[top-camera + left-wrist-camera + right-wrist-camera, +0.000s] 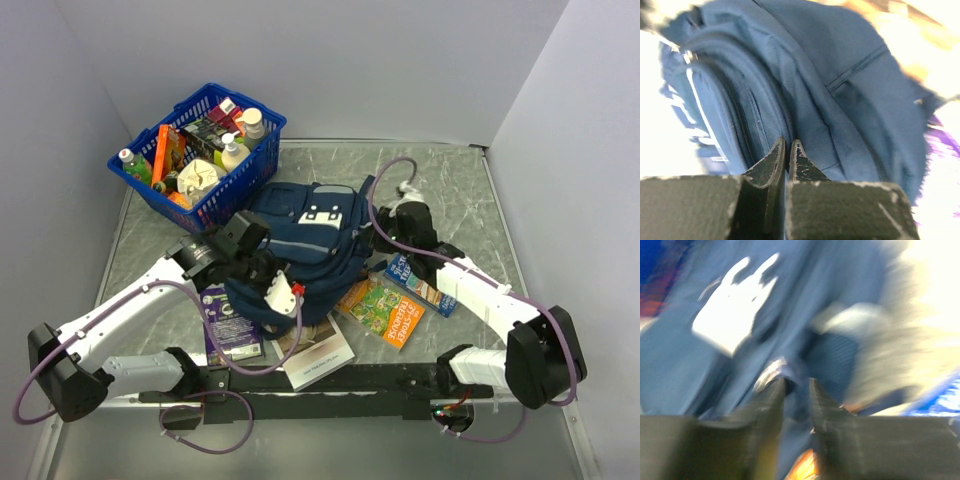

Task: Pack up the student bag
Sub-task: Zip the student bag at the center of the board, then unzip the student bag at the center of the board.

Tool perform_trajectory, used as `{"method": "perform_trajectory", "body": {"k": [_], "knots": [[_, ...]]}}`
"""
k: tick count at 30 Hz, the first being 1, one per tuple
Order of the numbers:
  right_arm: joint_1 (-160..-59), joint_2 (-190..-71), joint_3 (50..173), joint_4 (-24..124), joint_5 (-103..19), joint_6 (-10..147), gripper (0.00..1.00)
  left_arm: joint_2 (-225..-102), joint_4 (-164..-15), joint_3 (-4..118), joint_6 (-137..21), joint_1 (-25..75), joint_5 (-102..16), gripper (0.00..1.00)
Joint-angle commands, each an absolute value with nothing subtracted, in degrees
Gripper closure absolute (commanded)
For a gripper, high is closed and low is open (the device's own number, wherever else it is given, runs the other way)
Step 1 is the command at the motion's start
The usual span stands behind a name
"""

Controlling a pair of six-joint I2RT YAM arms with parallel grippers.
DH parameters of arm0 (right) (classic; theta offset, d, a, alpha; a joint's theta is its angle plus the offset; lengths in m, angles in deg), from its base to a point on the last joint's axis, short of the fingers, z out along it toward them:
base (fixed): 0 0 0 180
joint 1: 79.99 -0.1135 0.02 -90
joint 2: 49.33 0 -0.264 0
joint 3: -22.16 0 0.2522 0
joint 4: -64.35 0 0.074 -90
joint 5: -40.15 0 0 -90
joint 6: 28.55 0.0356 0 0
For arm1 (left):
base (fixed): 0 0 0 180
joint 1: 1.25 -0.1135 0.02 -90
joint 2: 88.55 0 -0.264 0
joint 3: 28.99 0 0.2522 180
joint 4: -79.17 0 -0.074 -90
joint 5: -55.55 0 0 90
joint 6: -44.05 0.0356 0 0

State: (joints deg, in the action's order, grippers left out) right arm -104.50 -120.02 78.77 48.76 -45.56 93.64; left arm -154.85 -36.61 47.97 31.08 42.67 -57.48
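Lying mid-table by the blue basket [245, 190] from above, the student bag [305, 245] touches the clenched left gripper [788, 150] in the left wrist view, while right-wrist blur hides whether the right gripper [796, 387] grasps it.

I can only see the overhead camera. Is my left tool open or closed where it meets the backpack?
Observer: Closed. In its wrist view the left tool shows only a hairline slit, tips against the backpack beside a zip.
Operator: Anything pinched in it?
Observer: A fold of the backpack's blue fabric shows between the tips.
Operator: And the right tool?
Observer: Its wrist view is blurred. The right tool shows a narrow gap with blue fabric behind it, near a white patch. I can't tell whether it grips.
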Motion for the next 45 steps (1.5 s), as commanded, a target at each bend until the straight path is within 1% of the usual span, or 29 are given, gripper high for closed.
{"method": "perform_trajectory", "body": {"k": [1, 2, 3, 5, 6, 8, 9, 11, 13, 16, 19, 21, 24, 27, 31, 35, 38, 39, 40, 45], "knots": [[-98.44, -119.3, 81.8, 49.03, -67.01, 90.55, 0.36, -154.02, -18.16, 48.57, 27.35, 41.55, -60.81, 0.99], [-98.53, -118.24, 81.28, 48.92, -66.21, 90.11, 0.29, -155.16, -18.95, 49.36, 26.74, 41.46, -61.69, 0.99], [-98.44, -116.93, 79.62, 49.27, -65.42, 89.32, 0.25, -155.69, -19.22, 51.63, 25.69, 41.55, -62.22, 0.99], [-98.53, -112.64, 77.42, 50.41, -63.13, 88.0, 0.18, -157.1, -19.66, 54.02, 23.23, 41.38, -62.84, 0.99], [-98.53, -110.96, 74.36, 52.76, -62.34, 87.65, 0.17, -157.63, -19.14, 55.33, 23.22, 41.29, -63.37, 0.99], [-98.53, -105.53, 69.96, 59.16, -59.02, 86.24, 0.17, -158.16, -19.74, 58.68, 22.96, 40.67, -63.29, 0.99], [-98.62, -103.66, 65.15, 61.46, -57.69, 85.89, 0.18, -158.07, -23.05, 60.6, 22.0, 40.58, -62.06, 0.99], [-98.62, -100.06, 62.12, 63.59, -54.18, 84.84, 0.21, -157.9, -27.2, 62.46, 18.83, 39.53, -61.61, 0.99], [-98.62, -98.82, 60.45, 63.51, -51.27, 83.44, 0.23, -157.63, -32.65, 64.66, 16.21, 38.3, -61.35, 0.99], [-98.62, -97.49, 58.07, 66.58, -45.39, 83.07, 0.33, -157.63, -33.46, 67.12, 16.1, 37.24, -62.93, 0.99], [-98.53, -97.4, 56.93, 70.18, -39.5, 83.25, 0.37, -157.9, -33.02, 68.0, 15.66, 37.16, -62.84, 0.99], [-98.53, -96.88, 55.26, 73.85, -35.99, 83.08, 0.39, -157.81, -33.45, 68.35, 15.4, 37.24, -62.49, 0.99], [-98.53, -95.56, 52.19, 79.48, -31.86, 83.69, 0.42, -157.02, -36.7, 67.74, 14.87, 37.15, -61.35, 0.99], [-98.62, -94.16, 50.51, 80.21, -29.82, 84.04, 0.46, -156.93, -39.52, 67.56, 14.35, 37.16, -60.21, 0.99], [-99.06, -92.22, 47.0, 79.95, -30.16, 85.89, 0.46, -158.07, -41.19, 68.7, 13.64, 37.07, -59.15, 0.99], [-99.85, -92.92, 46.38, 79.42, -30.61, 85.89, 0.45, -158.25, -42.6, 68.89, 13.81, 37.07, -58.54, 0.99], [-100.11, -94.32, 47.52, 77.58, -29.29, 85.45, 0.43, -158.07, -43.39, 68.18, 13.82, 37.07, -58.01, 0.99], [-100.29, -94.85, 47.61, 77.57, -28.59, 85.27, 0.4, -158.07, -44.09, 68.18, 13.9, 37.07, -57.49, 0.99], [-100.81, -95.29, 47.52, 77.92, -27.98, 85.01, 0.39, -158.07, -44.18, 68.18, 13.99, 37.07, -57.31, 0.99], [-102.22, -99.15, 47.0, 81.34, -26.47, 84.31, 0.36, -158.25, -44.0, 68.44, 14.52, 37.15, -57.31, 0.99]]}}
